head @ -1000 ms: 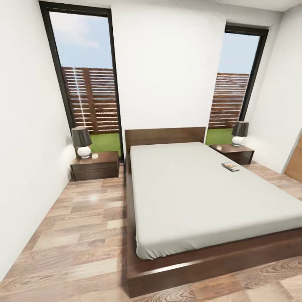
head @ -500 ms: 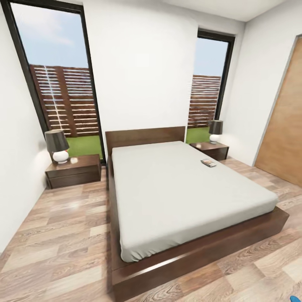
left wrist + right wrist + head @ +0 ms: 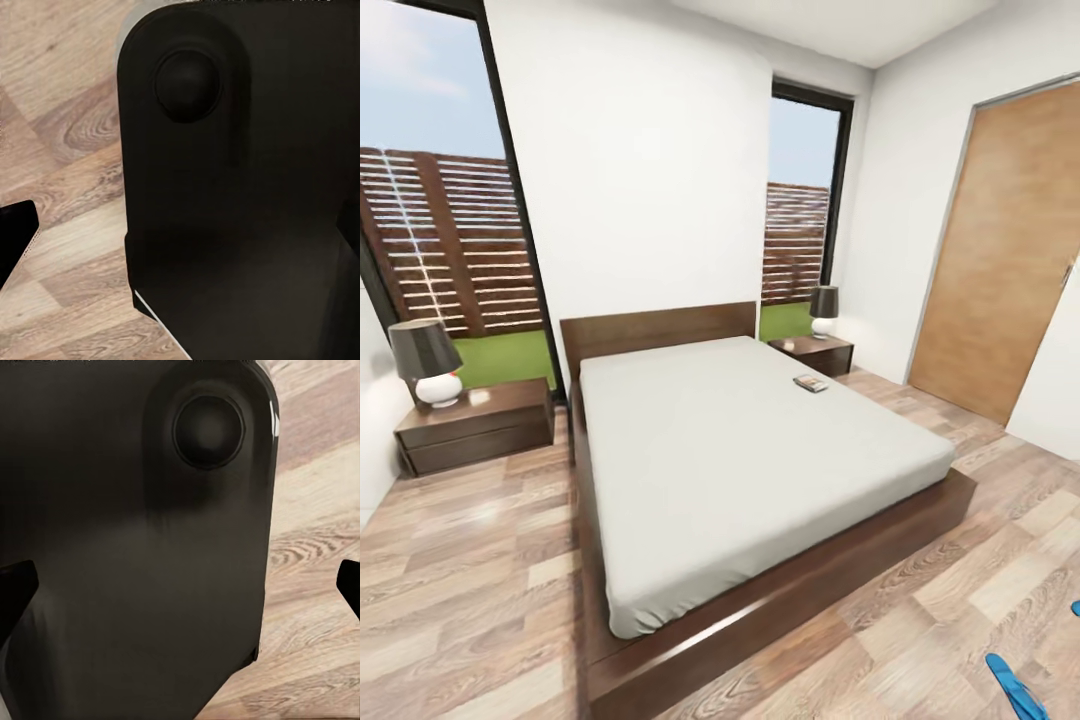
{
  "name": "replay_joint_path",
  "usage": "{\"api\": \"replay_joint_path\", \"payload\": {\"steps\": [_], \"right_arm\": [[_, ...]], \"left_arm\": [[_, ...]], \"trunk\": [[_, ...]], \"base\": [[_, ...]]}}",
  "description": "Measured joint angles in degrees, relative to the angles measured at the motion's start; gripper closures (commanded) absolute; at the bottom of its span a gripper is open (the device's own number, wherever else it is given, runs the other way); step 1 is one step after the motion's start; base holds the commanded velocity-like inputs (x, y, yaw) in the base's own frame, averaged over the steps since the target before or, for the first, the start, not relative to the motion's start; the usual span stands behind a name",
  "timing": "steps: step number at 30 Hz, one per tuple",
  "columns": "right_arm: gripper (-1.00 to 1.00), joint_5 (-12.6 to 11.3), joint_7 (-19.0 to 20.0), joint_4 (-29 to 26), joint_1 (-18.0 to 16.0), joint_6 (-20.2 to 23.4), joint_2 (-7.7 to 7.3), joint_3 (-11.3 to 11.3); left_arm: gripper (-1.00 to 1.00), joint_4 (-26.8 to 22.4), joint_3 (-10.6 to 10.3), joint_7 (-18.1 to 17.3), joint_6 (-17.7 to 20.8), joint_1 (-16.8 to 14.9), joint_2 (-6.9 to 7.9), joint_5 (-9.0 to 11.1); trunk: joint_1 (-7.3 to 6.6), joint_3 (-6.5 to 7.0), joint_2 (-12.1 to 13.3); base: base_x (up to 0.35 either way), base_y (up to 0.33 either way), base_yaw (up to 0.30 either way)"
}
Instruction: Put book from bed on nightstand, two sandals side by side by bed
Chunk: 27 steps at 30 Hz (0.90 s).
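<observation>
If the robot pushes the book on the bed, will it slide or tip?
The book lies flat and thin on the mattress, so it probably cannot tip or roll. The soft-looking sheet may drag on it, so a push might slide it only slowly. It looks small, likely light.

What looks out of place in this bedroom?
A small dark paperback book lies on the pale mattress of the bed, near its far edge. A bright blue sandal lies loose on the wood-plank floor.

The floor [image 3: 480, 560] is glossy wood plank with strong grain. The bed [image 3: 690, 655] frame and nightstand [image 3: 475, 425] are dark polished wood (the mattress a smooth, matt pale cloth). The door [image 3: 1005, 260] is light matt wood.
</observation>
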Motion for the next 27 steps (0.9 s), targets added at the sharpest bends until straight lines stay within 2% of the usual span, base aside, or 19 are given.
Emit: {"api": "replay_joint_path", "payload": {"steps": [27], "right_arm": [[-1.00,0.0,0.0,0.1,0.0,0.0,-0.08,0.1]], "left_arm": [[-1.00,0.0,0.0,0.0,-1.3,0.0,-0.02,-0.1]], "trunk": [[0.00,0.63,0.0]], "base": [[0.000,0.000,-0.295]]}}
